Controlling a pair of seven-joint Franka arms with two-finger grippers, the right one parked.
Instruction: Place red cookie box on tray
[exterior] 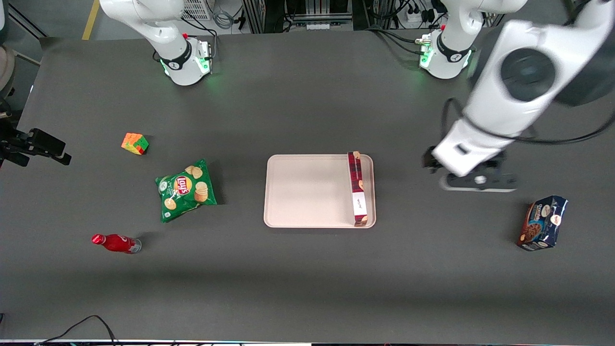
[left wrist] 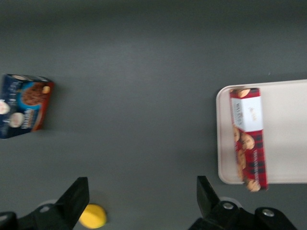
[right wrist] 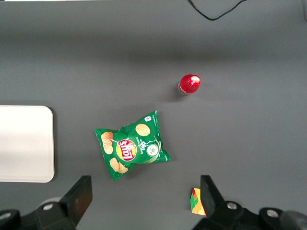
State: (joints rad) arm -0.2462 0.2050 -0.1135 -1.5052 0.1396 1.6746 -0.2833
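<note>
Red cookie box (exterior: 356, 189) lies flat in tray (exterior: 307, 192), along the edge toward the working arm, long axis toward the front camera; label script illegible; gripper (left wrist: 143, 201) empty, spread wide, above bare table (exterior: 307, 288); chip bag (exterior: 185, 189) reads Lay's.

You're looking at a dark-red plaid box (exterior: 357, 188) with a white label, lying on a pale pink-beige tray (exterior: 307, 192). The gripper (left wrist: 143, 203) is showing black fingers over the dark grey table (exterior: 307, 278).
</note>
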